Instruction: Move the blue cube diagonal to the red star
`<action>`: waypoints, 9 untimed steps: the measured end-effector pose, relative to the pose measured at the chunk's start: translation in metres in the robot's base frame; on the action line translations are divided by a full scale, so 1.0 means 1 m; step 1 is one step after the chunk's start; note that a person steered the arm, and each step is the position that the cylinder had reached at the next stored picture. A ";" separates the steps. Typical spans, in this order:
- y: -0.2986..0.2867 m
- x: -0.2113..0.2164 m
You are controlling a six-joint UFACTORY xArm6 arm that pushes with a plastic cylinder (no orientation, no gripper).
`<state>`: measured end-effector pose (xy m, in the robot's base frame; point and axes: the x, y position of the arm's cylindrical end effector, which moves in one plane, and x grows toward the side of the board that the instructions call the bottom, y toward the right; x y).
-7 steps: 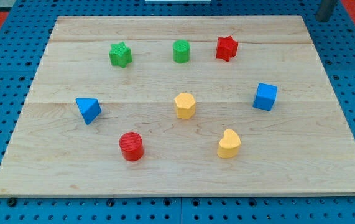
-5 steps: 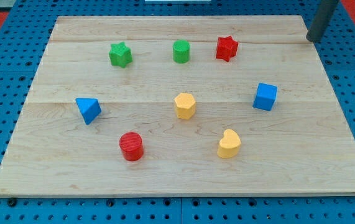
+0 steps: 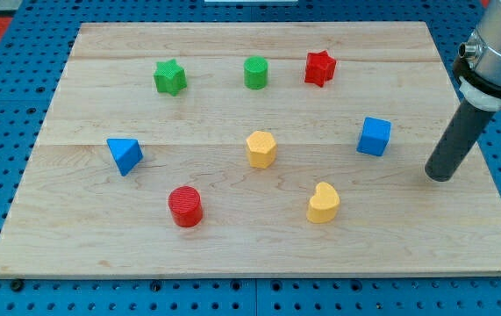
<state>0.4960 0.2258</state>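
On the pale wooden counter (image 3: 232, 246) the blue cube (image 3: 374, 136) sits near the right edge, well below the red star (image 3: 319, 68); with no pincer, my tip (image 3: 440, 178), right of the cube, might shove it sideways toward the yellow hexagon (image 3: 261, 148).

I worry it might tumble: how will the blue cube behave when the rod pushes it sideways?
The blue cube sits flat on the smooth wooden board, so it should slide rather than roll. It looks small and stiff, probably light. My tip is at its right; an off-centre push would likely spin it.
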 end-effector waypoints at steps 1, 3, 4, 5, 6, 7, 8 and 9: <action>-0.016 0.015; -0.092 -0.001; -0.068 -0.020; -0.052 -0.012; -0.071 -0.056; -0.089 -0.094; -0.091 -0.140; -0.091 -0.160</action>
<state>0.3358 0.1346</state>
